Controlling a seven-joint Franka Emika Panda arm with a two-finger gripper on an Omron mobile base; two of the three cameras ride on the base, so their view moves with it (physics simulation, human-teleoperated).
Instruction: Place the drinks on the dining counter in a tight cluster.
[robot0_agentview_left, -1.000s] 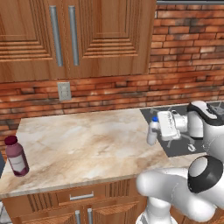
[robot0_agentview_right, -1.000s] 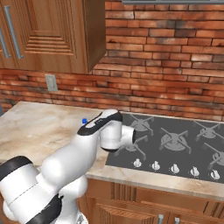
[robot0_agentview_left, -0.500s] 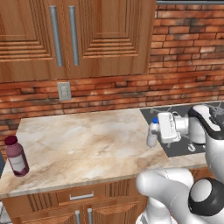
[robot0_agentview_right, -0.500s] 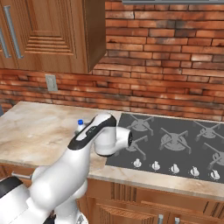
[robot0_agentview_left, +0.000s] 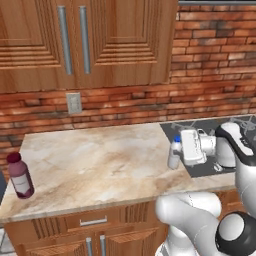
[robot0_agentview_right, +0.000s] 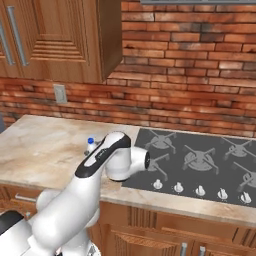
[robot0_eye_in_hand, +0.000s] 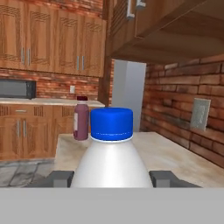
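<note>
— Straddling the water bottle (robot0_eye_in_hand: 111, 151), the gripper (robot0_eye_in_hand: 111, 178) has a finger on each side.

— And the juice bottle (robot0_agentview_left: 20, 175)?

— Upright at the marble counter's (robot0_agentview_left: 100, 165) nine o'clock end, well apart.

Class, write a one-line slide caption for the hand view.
Blue-capped water bottle stands between the tool fingertips; juice bottle waits beyond on the marble counter.

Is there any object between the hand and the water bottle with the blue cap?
No. In the hand view the water bottle stands right between the two fingers, with nothing in front of it. In the left base view the hand is directly beside the bottle above the marble counter. The juice bottle stands far off.
</note>
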